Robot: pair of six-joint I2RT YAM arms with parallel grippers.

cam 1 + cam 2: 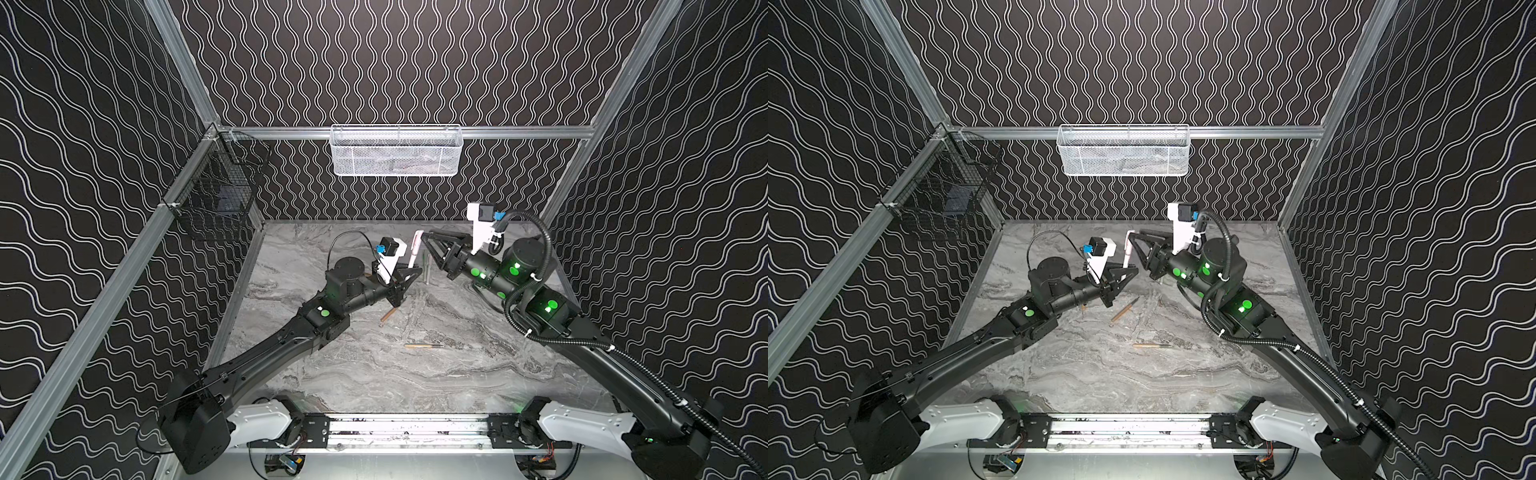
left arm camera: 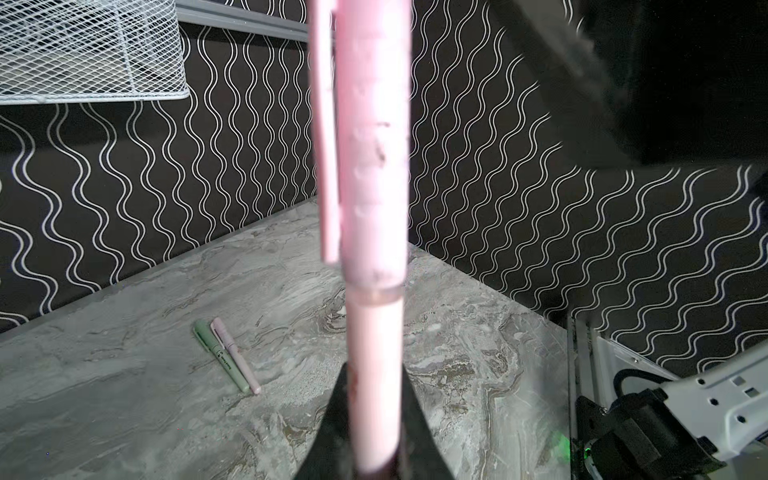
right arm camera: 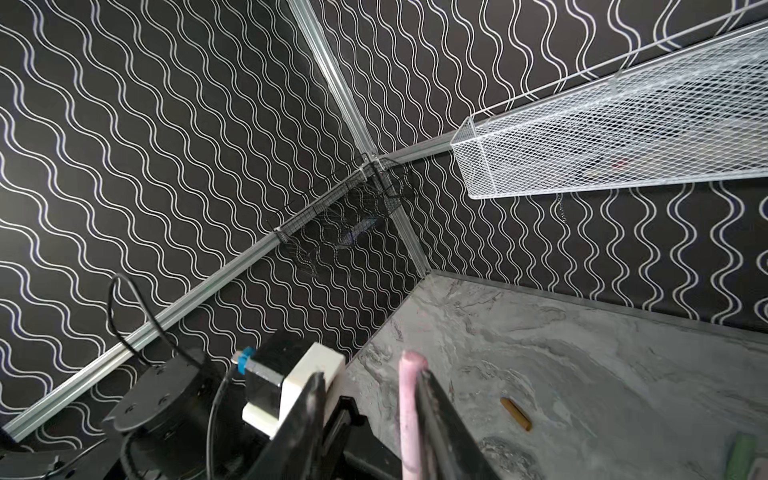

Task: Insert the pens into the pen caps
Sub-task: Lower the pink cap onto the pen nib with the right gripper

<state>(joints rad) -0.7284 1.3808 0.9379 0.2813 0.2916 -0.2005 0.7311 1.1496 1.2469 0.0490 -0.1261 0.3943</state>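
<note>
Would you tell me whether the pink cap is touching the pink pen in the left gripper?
Touching. The left wrist view shows the pink cap seated over the pink pen, no gap at its rim; the left gripper clamps the barrel.

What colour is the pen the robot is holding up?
Pale pink. The pen shows best in the left wrist view.

The table top (image 1: 415, 374) looked like grey veined marble, smooth with a faint sheen. The walls (image 1: 83, 166) were matt black, printed with white wavy lines, framed by brushed metal rails (image 1: 519, 132). The far basket (image 1: 395, 153) was white-painted metal mesh; the left basket (image 1: 216, 195) thin black wire. The pink pen (image 2: 376, 374) and its pink cap (image 2: 370, 166) were matt plastic, the cap scuffed and pitted. The tan pens (image 1: 419, 345) had a dull, wood-like finish. The arms (image 1: 270, 351) were matt black plastic.
</note>
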